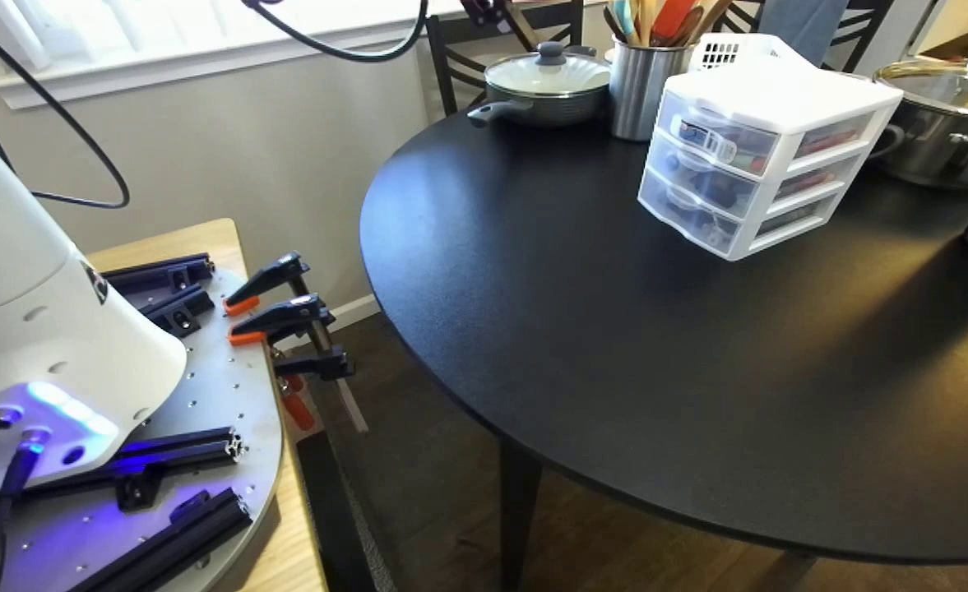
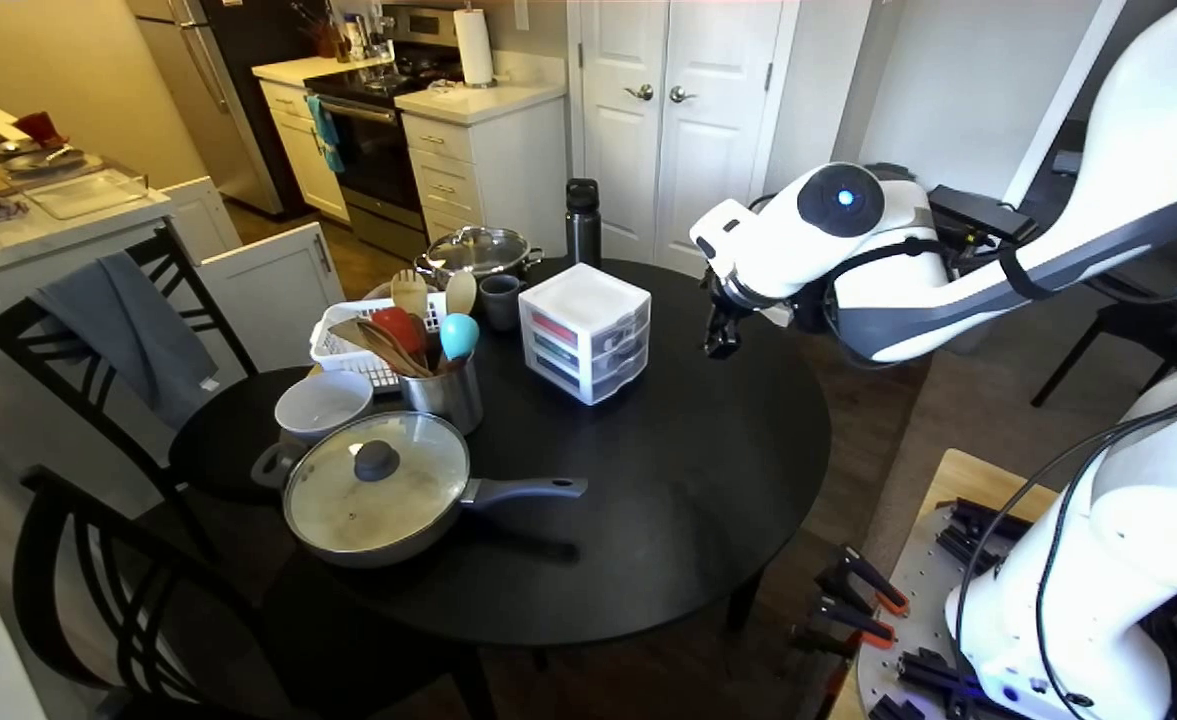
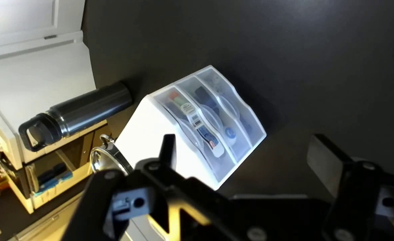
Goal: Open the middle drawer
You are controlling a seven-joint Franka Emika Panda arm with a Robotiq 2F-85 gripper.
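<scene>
Got a wide-spread claw (image 3: 243, 144) and pushed-in middle drawer (image 3: 217, 117) in wrist view; get the frying pan (image 2: 378, 500) only in the exterior views.

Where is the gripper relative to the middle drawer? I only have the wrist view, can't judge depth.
Observer: Apart from it. In an exterior view the gripper hangs out in front of the middle drawer, with dark table showing between them.
Operator: Anything tall near the unit, off my frame?
Observer: Yes, a metal utensil holder stands near it in both exterior views.
Operator: Anything else I can't see?
Observer: A lidded frying pan; its long grey handle sticks out over the table.
</scene>
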